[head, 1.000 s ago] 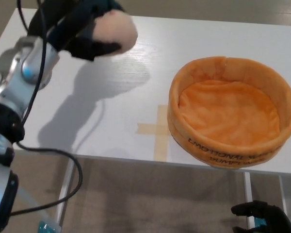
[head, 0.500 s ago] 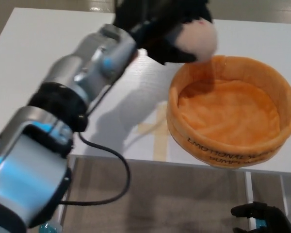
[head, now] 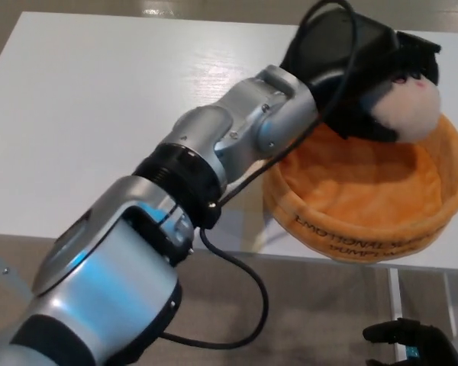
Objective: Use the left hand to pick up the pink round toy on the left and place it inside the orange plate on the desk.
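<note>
Left hand [head: 366, 72] holds pink toy [head: 410, 109] over orange plate [head: 366, 221]

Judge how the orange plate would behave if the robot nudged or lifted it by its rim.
The orange plate looks like plush fabric with a wrinkled lining, so it would probably flex rather than stay rigid. Its rim leans unevenly, suggesting it is soft. It is likely light and might slide on the smooth white desk.

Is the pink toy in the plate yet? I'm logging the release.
Not yet. The left hand grips the pink toy above the orange plate, over its far rim.
</note>
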